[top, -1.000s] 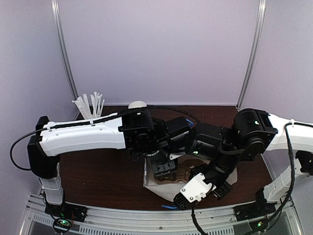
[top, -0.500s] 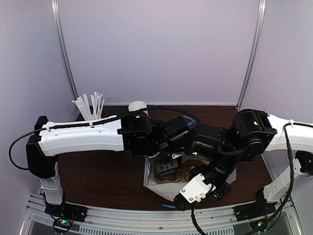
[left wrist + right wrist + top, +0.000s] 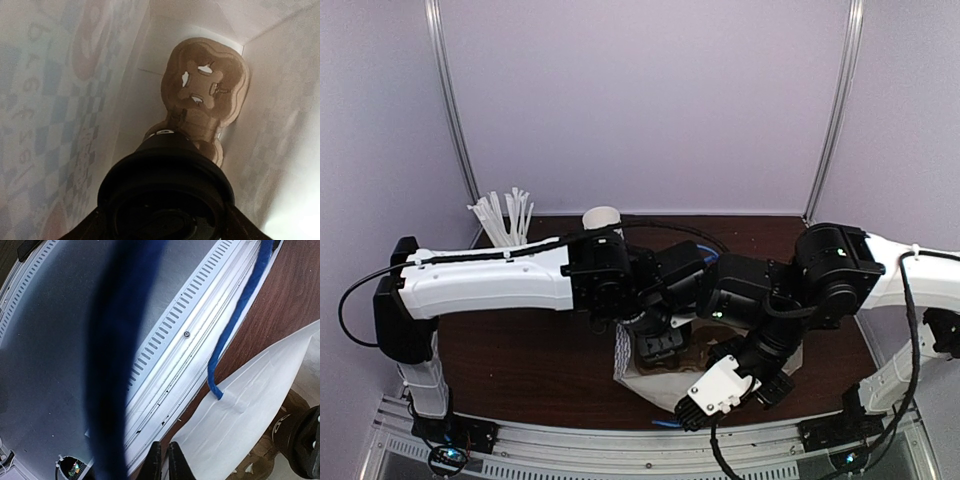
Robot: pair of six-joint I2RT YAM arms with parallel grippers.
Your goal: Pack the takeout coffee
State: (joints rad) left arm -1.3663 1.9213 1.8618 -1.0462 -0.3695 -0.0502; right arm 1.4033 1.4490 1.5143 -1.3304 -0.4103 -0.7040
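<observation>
In the left wrist view the takeout coffee's black dome lid [image 3: 165,185] fills the lower frame, and the cup body is hidden under it. My left gripper [image 3: 165,222] is shut on it, inside a white paper bag [image 3: 60,100]. A brown cardboard cup carrier [image 3: 205,95] lies at the bag's bottom below the cup. From above, my left gripper [image 3: 658,345] reaches down into the bag [image 3: 645,385]. My right gripper [image 3: 162,462] is shut on the bag's white rim [image 3: 250,410], at the bag's near corner [image 3: 688,416].
The bag's blue handles [image 3: 235,325] hang by the right gripper over the table's near metal rail [image 3: 190,305]. A stack of lidless white cups [image 3: 602,215] and a cup of white sticks [image 3: 505,215] stand at the back left of the dark wooden table [image 3: 520,350].
My left gripper with the coffee has shifted slightly sideways in the bag, uncovering more of the white cup stack behind. The right arm has barely moved.
</observation>
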